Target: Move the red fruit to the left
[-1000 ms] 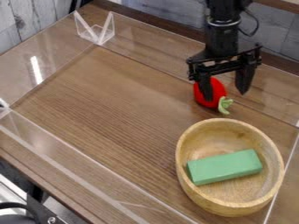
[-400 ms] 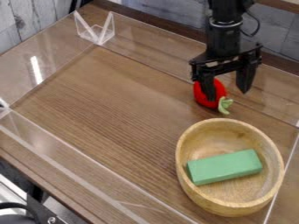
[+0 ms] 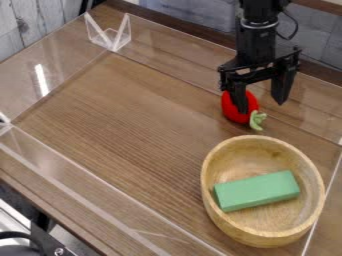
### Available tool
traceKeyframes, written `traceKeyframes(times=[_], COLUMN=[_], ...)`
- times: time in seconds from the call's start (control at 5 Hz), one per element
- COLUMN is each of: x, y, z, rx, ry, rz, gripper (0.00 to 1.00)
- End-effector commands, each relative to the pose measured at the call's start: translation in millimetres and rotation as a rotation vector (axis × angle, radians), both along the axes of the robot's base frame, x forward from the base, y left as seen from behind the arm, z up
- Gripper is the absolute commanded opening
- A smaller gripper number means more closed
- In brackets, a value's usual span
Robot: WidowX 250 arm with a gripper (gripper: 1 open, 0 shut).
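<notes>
Observed in the camera view: brown wooden tabletop, seen from above and running across most of the view. Found on the tabletop, right of centre in the view: one glossy red strawberry-like toy fruit, with green leafy stem pointing down and to the right in the view. Located above the bowl in the view, with bare wood between.

Noted over the fruit: black robot gripper, coming down from the top edge of the view. Jaws standing wide open, one finger to each side in the view. Seen partly covering the fruit: the left-hand finger in the view. Seen just off to the right of the fruit: the other finger. No grip found on the fruit or on anything else. Possibly touching the fruit with the nearer finger, though too dark and small there to confirm contact.

Recorded at lower right: round light wooden bowl, standing upright near the table's edge. Found inside the bowl: one green rectangular block, lying slantwise, with lower left end close to the bowl's wall.

Also listed: small white wire-like frame near the top edge, well apart from the fruit, and black cable in the bottom left corner, beyond the table's edge
</notes>
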State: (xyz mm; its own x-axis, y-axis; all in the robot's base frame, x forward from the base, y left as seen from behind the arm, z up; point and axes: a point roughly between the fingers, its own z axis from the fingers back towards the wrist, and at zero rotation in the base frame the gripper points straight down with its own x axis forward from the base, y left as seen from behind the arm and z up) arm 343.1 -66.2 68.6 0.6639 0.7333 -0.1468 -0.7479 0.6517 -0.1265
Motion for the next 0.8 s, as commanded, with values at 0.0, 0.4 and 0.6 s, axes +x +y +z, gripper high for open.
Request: traceKeyframes(times=[0.0, 0.4, 0.6], x=[10.5, 10.3, 9.8], y=[-3.3, -4.3, -4.5], z=[18.8, 19.8, 19.8], rx=[0.0, 0.001, 0.003], ry=[-0.064, -0.051, -0.045], rz=[-0.006, -0.004, -0.002], gripper=[1.0, 1.0, 1.0])
